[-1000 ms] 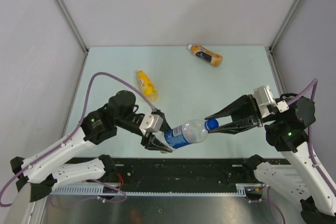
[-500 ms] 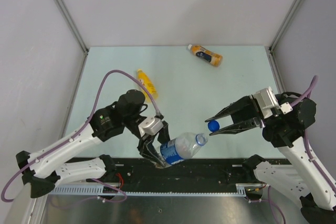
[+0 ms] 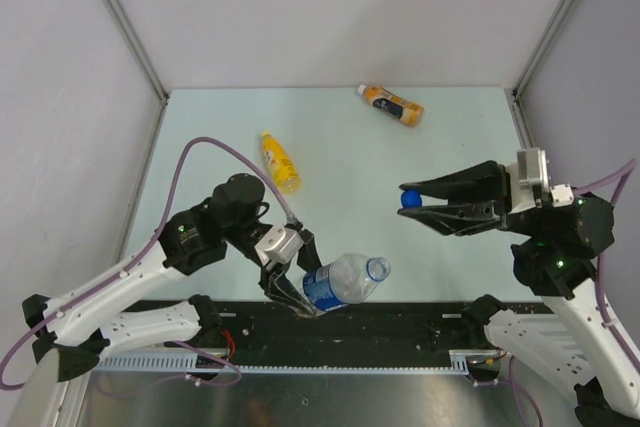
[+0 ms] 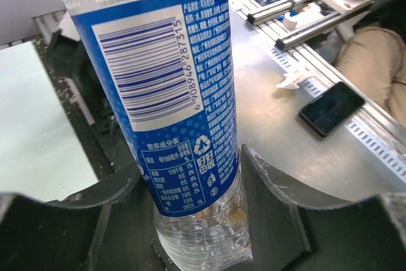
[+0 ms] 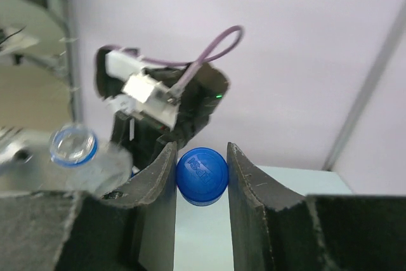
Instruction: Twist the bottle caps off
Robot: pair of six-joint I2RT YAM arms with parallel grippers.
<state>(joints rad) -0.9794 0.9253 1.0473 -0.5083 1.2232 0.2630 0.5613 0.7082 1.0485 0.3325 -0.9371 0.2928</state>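
The right fingers (image 5: 154,179) are clamped on the blue cap (image 5: 202,176), a small round screw cap held in the air over the table (image 3: 340,162). The left fingers (image 4: 269,204) are clamped around the lower part of the clear bottle (image 4: 171,93), whose blue label carries a barcode and white print. That bottle tilts above the table's near edge, its open blue-ringed neck (image 3: 378,268) well apart from the cap, and farther back the yellow bottle (image 3: 280,161) and orange bottle (image 3: 392,104) lie capped.
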